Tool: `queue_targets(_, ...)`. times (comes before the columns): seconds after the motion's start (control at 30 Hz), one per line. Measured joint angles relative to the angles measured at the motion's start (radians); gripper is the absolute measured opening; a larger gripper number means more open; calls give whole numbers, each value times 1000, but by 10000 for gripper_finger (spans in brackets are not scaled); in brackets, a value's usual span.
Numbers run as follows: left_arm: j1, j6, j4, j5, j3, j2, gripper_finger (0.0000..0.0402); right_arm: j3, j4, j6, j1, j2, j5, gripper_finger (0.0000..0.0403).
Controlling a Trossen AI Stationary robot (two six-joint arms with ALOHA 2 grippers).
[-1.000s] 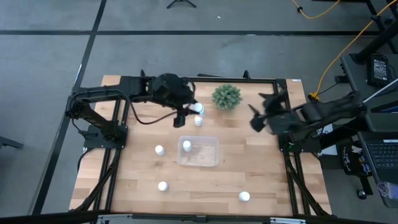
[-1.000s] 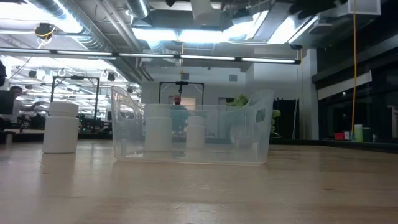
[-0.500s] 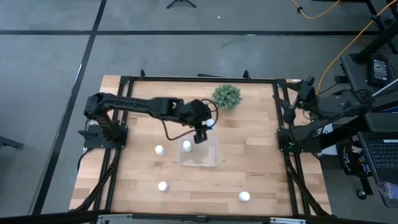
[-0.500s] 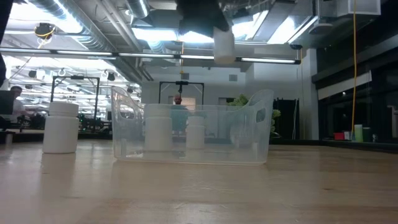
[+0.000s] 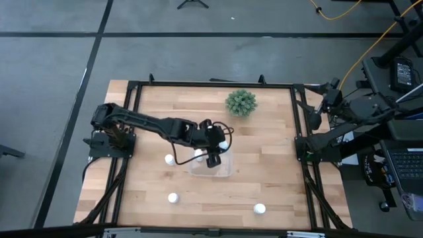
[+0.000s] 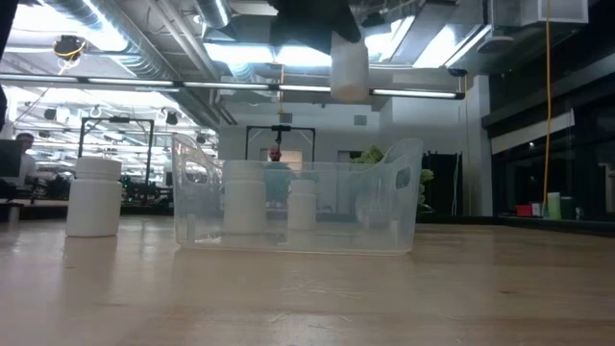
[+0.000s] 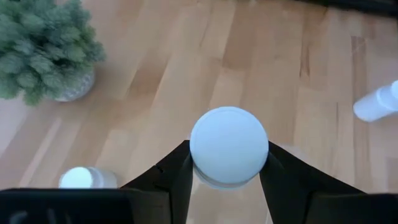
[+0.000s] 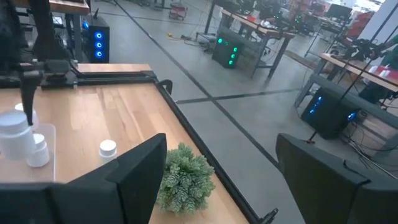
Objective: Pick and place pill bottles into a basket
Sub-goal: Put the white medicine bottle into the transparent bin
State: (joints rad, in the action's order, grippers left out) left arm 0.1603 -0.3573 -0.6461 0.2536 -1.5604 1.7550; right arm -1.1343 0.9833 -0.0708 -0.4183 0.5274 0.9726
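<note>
I count six pill bottles on this scene. One bottle (image 7: pixel 229 145) is clamped in my left pincer (image 5: pixel 213 153), whose two fingers (image 7: pixel 171 177) press on its sides just under the round cap. It hangs above the basket (image 5: pixel 226 169), near the basket's edge at 12 o'clock; in the low view this held bottle (image 6: pixel 350 67) is clearly higher than the basket rim (image 6: pixel 404 154), not touching it.

One bottle (image 5: pixel 198 156) stands upright inside the basket, at its 10 o'clock corner. One bottle (image 5: pixel 170 159) stands on the tabletop (image 5: pixel 271 165) just beside the basket at 9 o'clock. Two more stand near the tabletop edge at 6 o'clock: one (image 5: pixel 173 197) at 7 o'clock from the basket, one (image 5: pixel 260 209) at 5 o'clock, well apart from each other. The sixth bottle (image 7: pixel 378 103) stands upright on the wood beyond the basket.

There is one green plant (image 5: pixel 240 102) at 12 o'clock of the tabletop.

My right pincer (image 5: pixel 317 112) waits at the tabletop border at 3 o'clock, its fingers (image 8: pixel 134 171) standing apart and holding nothing.
</note>
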Motion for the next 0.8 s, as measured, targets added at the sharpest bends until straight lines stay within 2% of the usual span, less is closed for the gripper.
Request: queue_targets(0.8, 7, 23, -3, -72, 0, 186, 149, 0, -15, 0, 0, 0, -32, 302)
